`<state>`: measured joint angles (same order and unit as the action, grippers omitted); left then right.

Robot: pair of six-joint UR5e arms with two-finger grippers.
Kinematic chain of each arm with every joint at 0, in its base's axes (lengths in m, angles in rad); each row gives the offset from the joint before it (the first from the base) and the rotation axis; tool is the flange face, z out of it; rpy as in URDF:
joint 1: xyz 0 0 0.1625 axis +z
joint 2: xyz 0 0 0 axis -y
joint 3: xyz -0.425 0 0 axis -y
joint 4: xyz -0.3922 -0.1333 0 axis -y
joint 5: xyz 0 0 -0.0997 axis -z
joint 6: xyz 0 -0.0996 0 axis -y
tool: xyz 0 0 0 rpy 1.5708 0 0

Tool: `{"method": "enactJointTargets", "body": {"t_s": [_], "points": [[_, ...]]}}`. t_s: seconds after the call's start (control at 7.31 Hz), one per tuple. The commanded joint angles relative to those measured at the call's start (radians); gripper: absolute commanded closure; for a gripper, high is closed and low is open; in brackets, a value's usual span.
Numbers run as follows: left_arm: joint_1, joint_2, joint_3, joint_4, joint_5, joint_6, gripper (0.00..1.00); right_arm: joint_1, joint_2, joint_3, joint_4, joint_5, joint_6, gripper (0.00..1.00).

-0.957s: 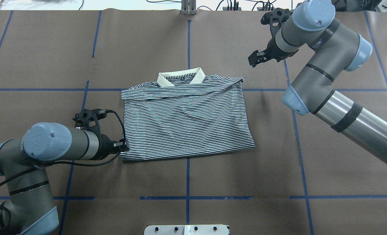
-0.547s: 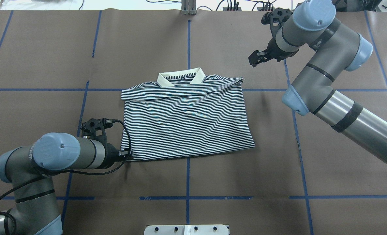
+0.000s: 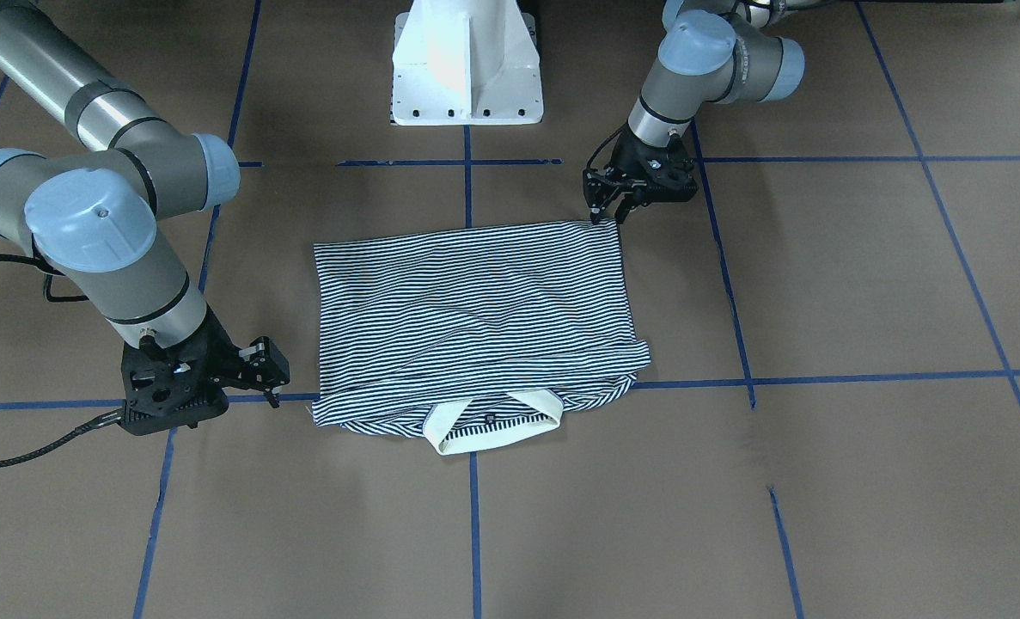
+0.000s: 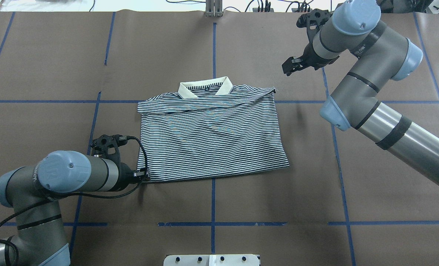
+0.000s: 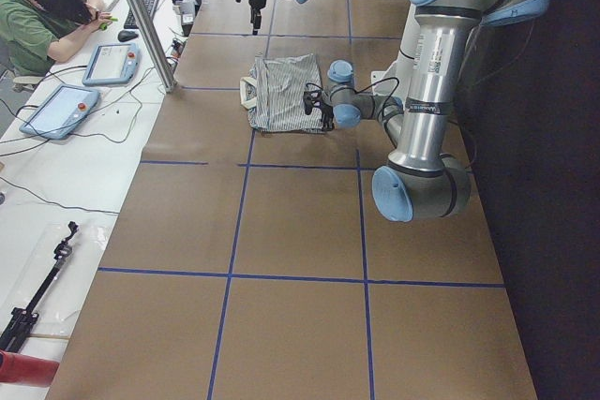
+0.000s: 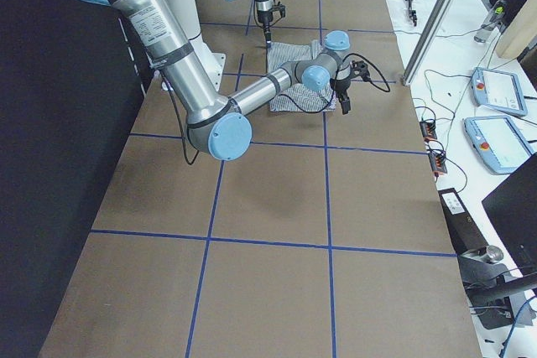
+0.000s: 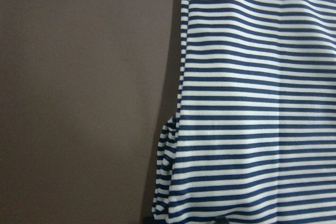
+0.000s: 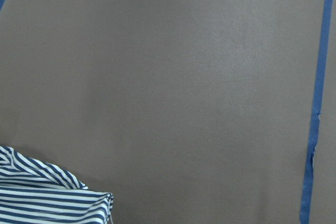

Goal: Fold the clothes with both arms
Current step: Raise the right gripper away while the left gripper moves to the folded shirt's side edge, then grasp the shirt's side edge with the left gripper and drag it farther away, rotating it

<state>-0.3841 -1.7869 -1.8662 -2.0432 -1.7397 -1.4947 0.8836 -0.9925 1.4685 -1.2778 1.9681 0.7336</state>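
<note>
— What do we count on the counter (image 4: 56,55)?

— We count one polo shirt (image 4: 212,140), two arms and two end effectors. The shirt is striped navy and white, with a single cream collar (image 4: 204,87).

— Where do we find the shirt?

— We see it lying flat in the middle of the counter, over the crossing of the blue tape lines (image 4: 213,48). Its sleeves are folded in, so it makes a rough rectangle. The collar points away from the robot and the hem (image 4: 219,176) lies on the robot's side.

— And the arms?

— We see the left arm (image 4: 67,177) reaching low along the counter. The left end effector (image 4: 145,175) is at the hem's corner on that side. In the front-facing view we make out its two fingers (image 3: 595,211) standing apart, with their tips down at the edge of the cloth.

— And the other one?

— We see the right arm (image 4: 367,85) bent over the far side. The right end effector (image 4: 289,66) has its fingers spread wide and holds nothing. It sits near the shirt's shoulder corner without touching the cloth.
</note>
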Motion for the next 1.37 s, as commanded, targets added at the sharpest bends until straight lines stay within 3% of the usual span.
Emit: {"method": "enactJointTargets", "body": {"t_s": [0.0,0.14,0.41,0.82,1.23], "points": [[0.001,0.0,0.004,0.001,0.006,0.001,0.51,0.0,0.0,-0.001,0.0,0.0,0.0,0.0],[0.002,-0.003,0.004,0.001,0.006,0.001,0.59,0.0,0.0,-0.001,0.0,-0.002,0.001,0.0],[0.002,-0.003,0.004,0.0,0.008,0.002,1.0,0.0,0.0,-0.001,0.0,-0.003,0.001,0.0],[-0.018,0.003,-0.001,0.003,0.014,0.066,1.0,0.0,0.0,-0.001,0.0,-0.003,0.001,0.0],[-0.158,0.024,0.042,0.008,0.012,0.297,1.0,-0.002,0.0,-0.001,0.0,-0.003,0.003,0.0]]}}
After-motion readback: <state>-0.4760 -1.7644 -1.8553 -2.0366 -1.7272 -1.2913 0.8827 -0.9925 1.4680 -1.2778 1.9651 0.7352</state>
